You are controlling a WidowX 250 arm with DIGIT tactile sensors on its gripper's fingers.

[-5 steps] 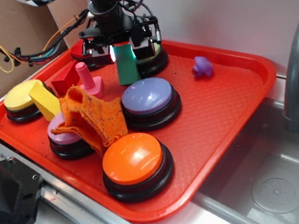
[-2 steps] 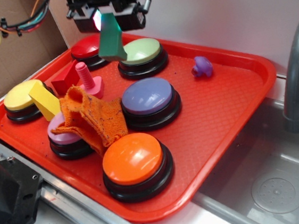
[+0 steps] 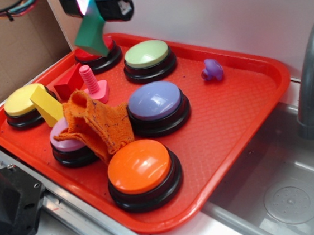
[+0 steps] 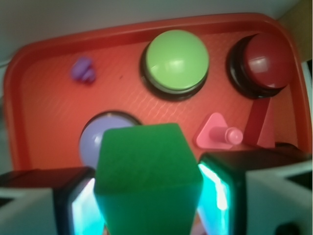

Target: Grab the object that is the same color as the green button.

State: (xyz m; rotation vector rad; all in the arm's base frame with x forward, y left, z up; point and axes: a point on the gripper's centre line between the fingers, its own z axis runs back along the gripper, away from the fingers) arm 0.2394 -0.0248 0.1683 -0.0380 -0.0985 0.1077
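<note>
Hanging tilted above the red tray (image 3: 246, 113), the green block (image 3: 90, 32) might have slipped from the pincer (image 4: 149, 196) closed on its sides

The gripper (image 3: 90, 6) is cut off by the top edge of the exterior view, so only its lower part shows, and the green block (image 4: 148, 178) it clamps runs off the bottom of the wrist view. That block hides most of the lavender-blue button (image 4: 100, 139) there. In the exterior view, an orange cloth (image 3: 98, 123) covers much of the pink button (image 3: 64, 141).
</note>
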